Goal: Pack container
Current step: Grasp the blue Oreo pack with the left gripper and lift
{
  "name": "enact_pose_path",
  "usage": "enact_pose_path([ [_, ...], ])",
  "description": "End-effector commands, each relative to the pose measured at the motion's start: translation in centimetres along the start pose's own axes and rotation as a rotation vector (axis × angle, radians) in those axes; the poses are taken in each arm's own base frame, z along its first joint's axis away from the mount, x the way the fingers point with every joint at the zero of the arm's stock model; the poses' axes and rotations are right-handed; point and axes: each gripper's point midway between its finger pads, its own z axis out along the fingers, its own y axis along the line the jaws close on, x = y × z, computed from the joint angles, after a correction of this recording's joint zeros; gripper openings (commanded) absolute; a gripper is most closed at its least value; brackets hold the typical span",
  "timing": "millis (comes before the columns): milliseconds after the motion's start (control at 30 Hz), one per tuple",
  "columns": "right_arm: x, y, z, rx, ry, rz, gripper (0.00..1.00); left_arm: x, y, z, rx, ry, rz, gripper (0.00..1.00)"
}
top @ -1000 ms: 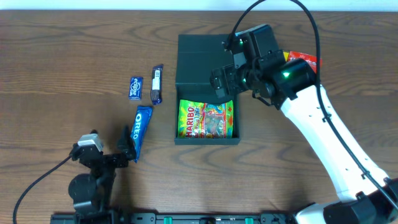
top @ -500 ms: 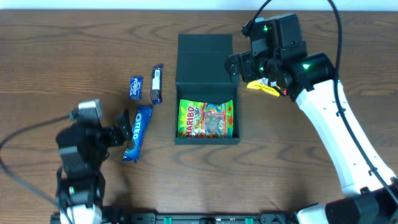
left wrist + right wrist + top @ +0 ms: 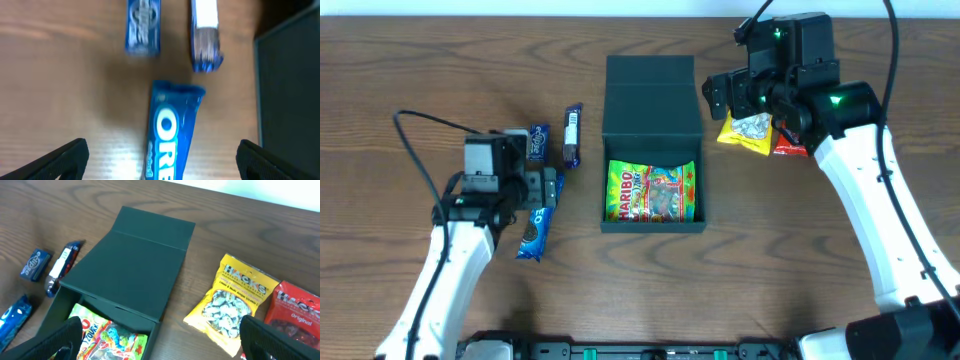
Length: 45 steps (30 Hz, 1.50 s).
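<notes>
Left gripper [image 3: 548, 187], wide, covers one end of the Oreo pack [image 3: 532, 228]; right gripper [image 3: 720, 96], wide and empty, hovers just beside the box [image 3: 653, 100].

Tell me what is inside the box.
One Haribo bag lies flat in the box, filling almost the whole floor. The lid is folded back, so nothing blocks the view from above. Whether anything lies under the bag cannot be seen.
</notes>
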Motion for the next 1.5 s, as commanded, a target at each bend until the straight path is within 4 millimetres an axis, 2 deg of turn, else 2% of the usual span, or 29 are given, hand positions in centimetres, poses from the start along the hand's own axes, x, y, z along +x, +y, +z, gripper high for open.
enact_pose_path([
  [0, -0.7, -0.3, -0.7, 0.003, -0.024, -0.012, 0.99, 0.4, 0.1, 0.8, -0.008, 0.041, 0.013, 0.95],
  [533, 0.0, -0.2, -0.6, 0.000, 0.002, -0.008, 0.99, 4.0, 0.3, 5.4, 0.004, 0.226, -0.038, 0.95],
  [600, 0.0, -0.2, -0.6, 0.000, 0.002, -0.008, 0.99, 4.3, 0.5, 5.9, -0.003, 0.236, -0.032, 1.00],
  [633, 0.0, -0.2, -0.6, 0.000, 0.002, -0.008, 0.99, 4.4, 0.7, 6.0, -0.013, 0.240, -0.030, 0.92],
  [733, 0.0, -0.2, -0.6, 0.000, 0.001, -0.008, 0.99, 4.8, 0.8, 6.5, -0.019, 0.261, -0.032, 0.87],
  [967, -0.3, -0.2, -0.6, 0.000, -0.011, -0.009, 0.99, 5.4, 1.8, 7.0, -0.072, 0.281, -0.027, 0.66],
  [1033, -0.5, -0.2, -0.6, 0.000, -0.018, -0.011, 0.99, 5.4, 1.8, 7.0, -0.072, 0.282, -0.027, 0.55],
  [1167, -0.6, -0.2, -0.6, 0.000, -0.025, -0.012, 0.99, 5.4, 1.8, 7.0, -0.071, 0.282, -0.028, 0.44],
  [1200, -0.7, -0.2, -0.6, 0.001, -0.026, -0.012, 0.99, 5.4, 1.8, 7.0, -0.072, 0.282, -0.031, 0.37],
  [1300, -0.8, -0.4, -0.7, 0.003, -0.032, -0.010, 0.99, 5.4, 1.8, 7.0, -0.072, 0.281, -0.040, 0.28],
  [1400, -0.8, -0.7, -0.7, 0.008, -0.033, -0.005, 0.99, 5.4, 1.7, 6.9, -0.073, 0.282, -0.071, 0.25],
  [1467, -0.8, -0.8, -0.7, 0.010, -0.031, 0.001, 0.99, 5.3, 1.7, 6.8, -0.075, 0.281, -0.088, 0.19],
])
